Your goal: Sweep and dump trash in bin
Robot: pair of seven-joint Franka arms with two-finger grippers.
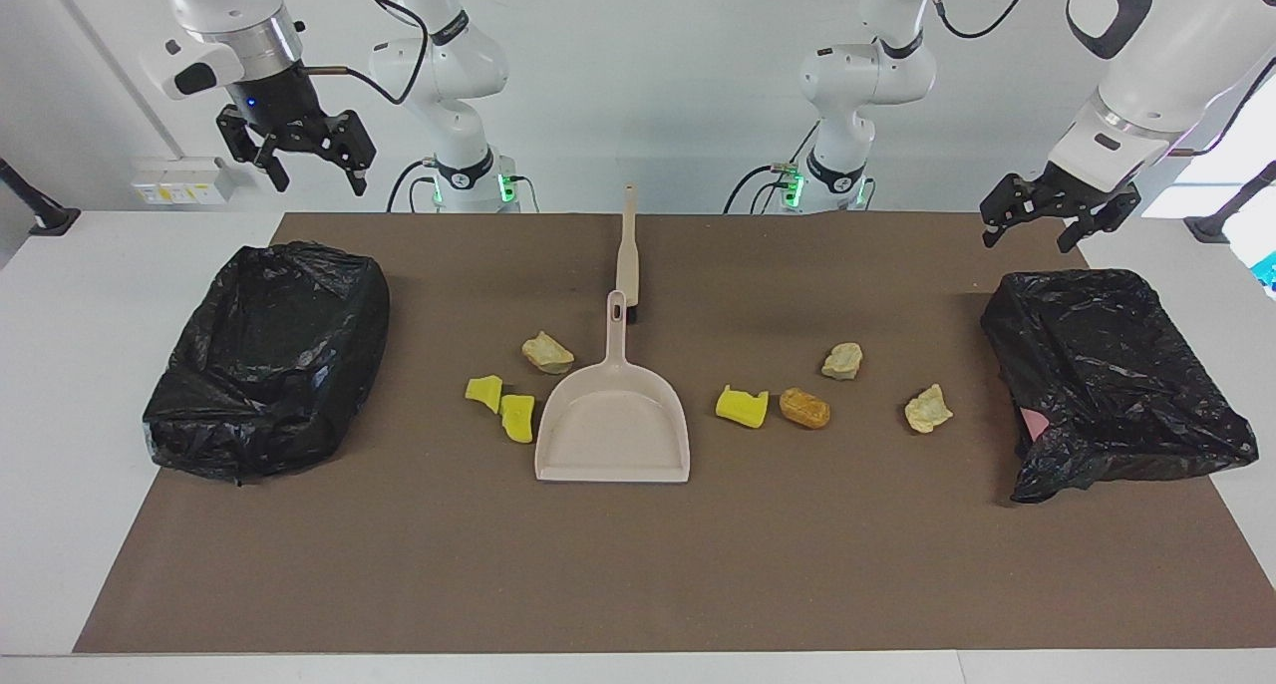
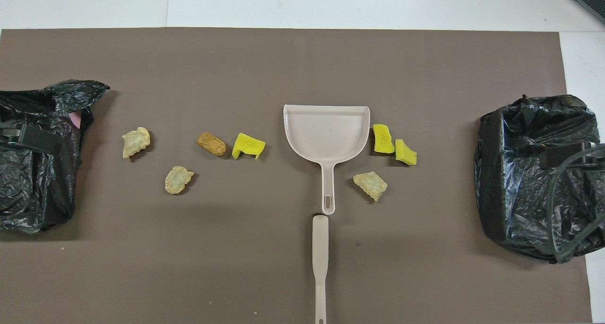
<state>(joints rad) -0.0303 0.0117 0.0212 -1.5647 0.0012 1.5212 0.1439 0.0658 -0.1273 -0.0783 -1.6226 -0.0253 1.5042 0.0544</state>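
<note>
At the middle of the brown mat (image 1: pixel 638 564) that covers most of the table (image 1: pixel 60 385), a beige dustpan (image 1: pixel 613 427) lies flat, its open mouth toward the edge farthest from the robots and its handle pointing back at them. In line with that handle, just short of touching it, lies a long beige brush handle (image 1: pixel 628 255) that runs on toward the robots' edge.

The trash is scattered in a loose row across the mat's middle, all seven lumps lying on the mat and none in the pan. Toward the right arm's end, two yellow lumps (image 1: pixel 501 405) sit touching each other just beside the pan's wall, and a pale beige lump (image 1: pixel 547 353) lies a little nearer to the robots, beside the pan's handle. Toward the left arm's end lie a yellow lump (image 1: pixel 743 407) and an orange-brown lump (image 1: pixel 804 408) close together, then two more pale beige lumps (image 1: pixel 843 360), (image 1: pixel 928 409) apart from each other.

A bin lined with a black bag (image 1: pixel 269 360) stands at the right arm's end of the mat, and a second black-bagged bin (image 1: pixel 1107 380) at the left arm's end.

The right gripper (image 1: pixel 311 164) hangs in the air above its bin, fingers spread wide and holding nothing. The left gripper (image 1: pixel 1037 220) hangs well above the other bin, likewise wide and empty-handed.
</note>
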